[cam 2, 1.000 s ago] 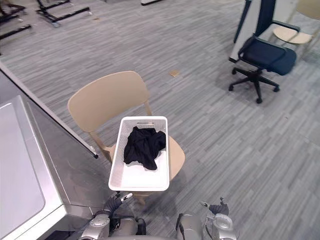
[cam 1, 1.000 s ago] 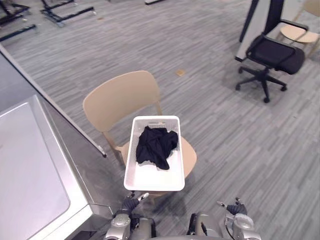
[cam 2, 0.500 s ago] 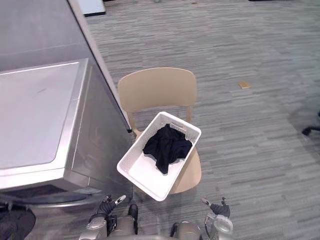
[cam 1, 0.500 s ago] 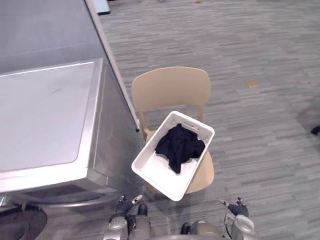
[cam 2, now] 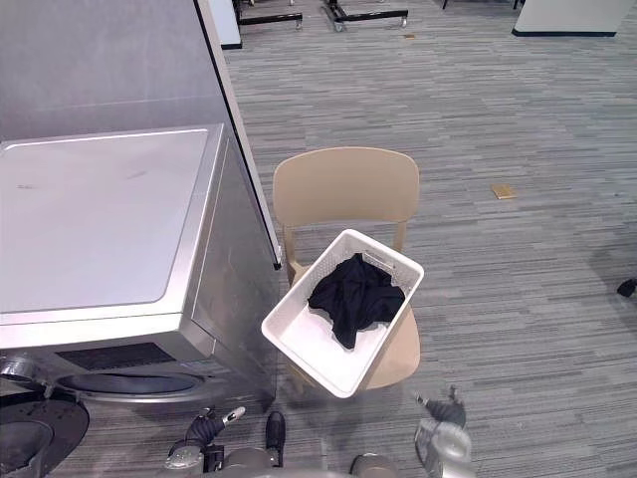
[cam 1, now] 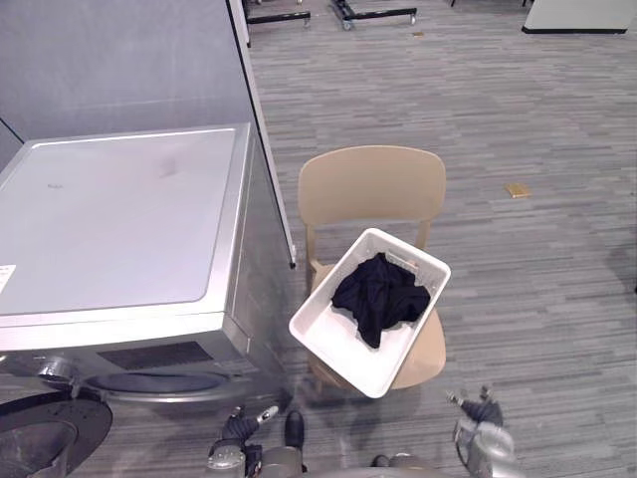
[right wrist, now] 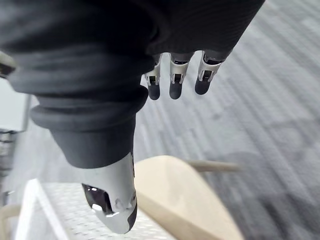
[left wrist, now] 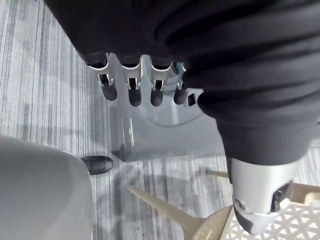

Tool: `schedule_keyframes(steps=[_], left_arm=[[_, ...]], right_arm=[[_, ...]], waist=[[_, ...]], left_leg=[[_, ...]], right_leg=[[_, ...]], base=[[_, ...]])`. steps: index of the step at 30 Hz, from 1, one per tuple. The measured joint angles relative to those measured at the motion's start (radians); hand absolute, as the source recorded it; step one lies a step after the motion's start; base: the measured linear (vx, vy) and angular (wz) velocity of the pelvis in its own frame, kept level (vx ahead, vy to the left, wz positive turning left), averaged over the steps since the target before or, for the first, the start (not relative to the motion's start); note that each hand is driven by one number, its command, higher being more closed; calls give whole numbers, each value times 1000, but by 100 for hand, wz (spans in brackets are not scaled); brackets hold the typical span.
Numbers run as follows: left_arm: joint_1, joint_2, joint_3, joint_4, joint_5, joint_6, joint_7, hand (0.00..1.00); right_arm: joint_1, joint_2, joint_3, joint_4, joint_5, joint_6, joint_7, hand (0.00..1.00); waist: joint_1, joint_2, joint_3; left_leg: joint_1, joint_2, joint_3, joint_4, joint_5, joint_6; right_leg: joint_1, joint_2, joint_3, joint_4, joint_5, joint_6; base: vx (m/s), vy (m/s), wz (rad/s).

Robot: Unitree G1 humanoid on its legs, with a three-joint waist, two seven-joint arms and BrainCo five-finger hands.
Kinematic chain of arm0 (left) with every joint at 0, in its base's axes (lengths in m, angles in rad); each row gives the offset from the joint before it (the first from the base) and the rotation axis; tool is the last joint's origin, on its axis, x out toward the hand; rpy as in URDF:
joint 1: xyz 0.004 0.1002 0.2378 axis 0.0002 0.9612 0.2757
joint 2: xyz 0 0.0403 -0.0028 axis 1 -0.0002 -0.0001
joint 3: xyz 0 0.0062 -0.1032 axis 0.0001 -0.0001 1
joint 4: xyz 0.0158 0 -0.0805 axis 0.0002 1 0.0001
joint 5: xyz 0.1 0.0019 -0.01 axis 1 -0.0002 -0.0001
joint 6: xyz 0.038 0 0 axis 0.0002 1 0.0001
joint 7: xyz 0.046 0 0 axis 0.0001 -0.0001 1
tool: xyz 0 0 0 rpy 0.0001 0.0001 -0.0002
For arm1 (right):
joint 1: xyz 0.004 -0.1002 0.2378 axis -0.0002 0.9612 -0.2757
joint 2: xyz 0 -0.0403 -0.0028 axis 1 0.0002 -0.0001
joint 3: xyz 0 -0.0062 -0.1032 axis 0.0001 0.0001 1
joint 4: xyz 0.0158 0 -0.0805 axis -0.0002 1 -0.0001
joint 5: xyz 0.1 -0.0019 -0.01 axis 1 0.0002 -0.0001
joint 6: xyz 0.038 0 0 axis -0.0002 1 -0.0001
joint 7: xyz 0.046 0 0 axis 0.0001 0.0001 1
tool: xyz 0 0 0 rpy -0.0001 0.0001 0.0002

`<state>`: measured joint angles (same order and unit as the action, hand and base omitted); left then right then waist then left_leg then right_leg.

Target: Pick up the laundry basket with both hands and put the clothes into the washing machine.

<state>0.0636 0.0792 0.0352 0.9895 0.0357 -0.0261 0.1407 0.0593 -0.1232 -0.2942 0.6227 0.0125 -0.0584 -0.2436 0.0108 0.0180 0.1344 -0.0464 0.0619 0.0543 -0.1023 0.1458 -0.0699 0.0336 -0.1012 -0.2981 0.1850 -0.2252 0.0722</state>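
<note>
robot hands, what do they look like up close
The left robot hand and right robot hand match: silver fingers with rounded dark tips in a row, a thicker silver thumb with a dark tip, and a dark ribbed cover over the back and wrist.

You've got a white laundry basket w/ mesh walls, black clothes, tan chair, silver-grey washing machine, grey streaky-striped floor

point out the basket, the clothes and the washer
basket [cam 1: 341,346]: left eye view, bare white floor inside it
clothes [cam 1: 378,296]: left eye view, middle of the black heap
washer [cam 1: 119,219]: left eye view, its flat silver top
</note>
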Motion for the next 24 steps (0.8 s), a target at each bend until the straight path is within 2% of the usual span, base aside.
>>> schedule_keyframes(steps=[2,4,7,12,15,19,22,24], left_arm=[[9,5,-1,-11,6,-2,-8,0],[21,14,-1,-22,7,-9,-8,0],[38,38,-3,-30,18,-24,-10,0],[63,54,-3,-37,40,-30,-18,0],[101,58,-4,-35,55,-35,-31,0],[106,62,-38,-37,57,-40,-31,0],[106,57,-43,-42,56,-51,-30,0],[91,50,-45,-54,56,-54,-27,0]], right_arm=[[10,-90,12,-208,-75,-11,0,0],[1,-157,35,-298,-115,-31,1,0],[-49,-240,109,-336,-189,-55,8,0],[-159,-355,283,-331,-276,-76,49,0],[-262,-415,416,-236,-300,-100,67,0],[-399,-457,545,-34,-334,-100,79,0],[-482,-455,620,66,-372,-95,95,0],[-560,-453,670,147,-410,-90,95,0]], waist=[[0,-1,-2],[3,-10,-10],[-1,-27,-16],[7,-25,-15],[12,-22,-6],[61,-11,49],[67,3,83],[101,18,131]], left_leg=[[2,-16,-2,0,-4,6],[4,-25,-7,0,-2,13],[11,-41,-16,1,3,21],[-7,-44,-38,-1,3,21],[-36,-50,-79,-1,4,21],[-85,-67,-153,6,27,30],[-114,-78,-201,7,44,34],[-126,-83,-222,8,50,35]], right_leg=[[15,-9,5,-19,9,8],[25,-10,9,-35,24,1],[49,-10,9,-56,35,2],[49,-7,-9,-71,35,2],[45,-6,-50,-83,35,3],[35,-7,-127,-85,33,5],[33,-10,-172,-84,33,5],[29,-18,-184,-74,33,5]], base=[[39,74,9],[67,36,1],[115,8,6],[11,-10,15],[-5,-15,37],[-5,-16,56],[5,-6,65],[-4,13,36]])
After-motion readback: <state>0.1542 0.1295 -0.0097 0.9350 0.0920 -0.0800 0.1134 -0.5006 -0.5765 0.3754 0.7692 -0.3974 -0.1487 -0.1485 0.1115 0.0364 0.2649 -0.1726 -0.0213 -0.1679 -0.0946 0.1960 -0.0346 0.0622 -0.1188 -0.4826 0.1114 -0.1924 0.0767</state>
